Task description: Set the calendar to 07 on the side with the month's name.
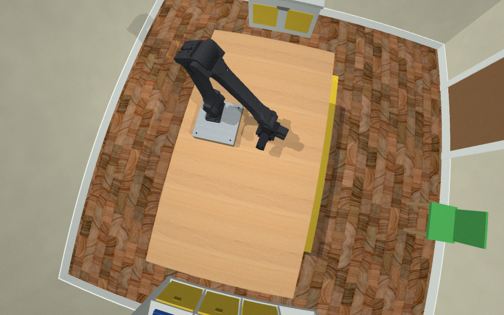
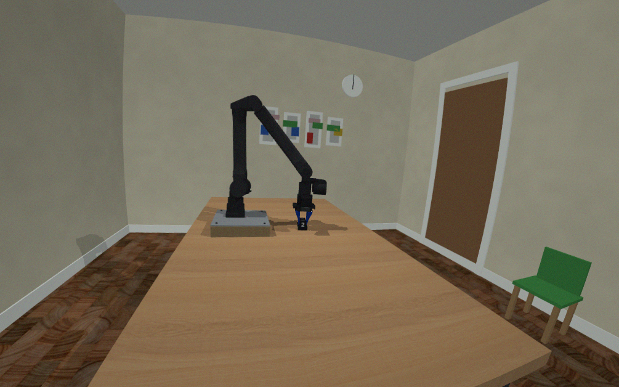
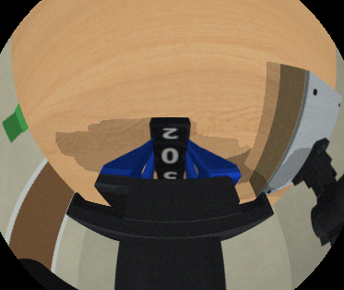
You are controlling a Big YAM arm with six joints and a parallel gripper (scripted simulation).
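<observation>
Our gripper (image 1: 266, 136) (image 2: 302, 222) (image 3: 170, 142) clasps the black calendar (image 2: 302, 225) (image 3: 170, 147) by opposite sides. We judge it stiff, light, perhaps slippery; its flat sides suit our hold.
</observation>
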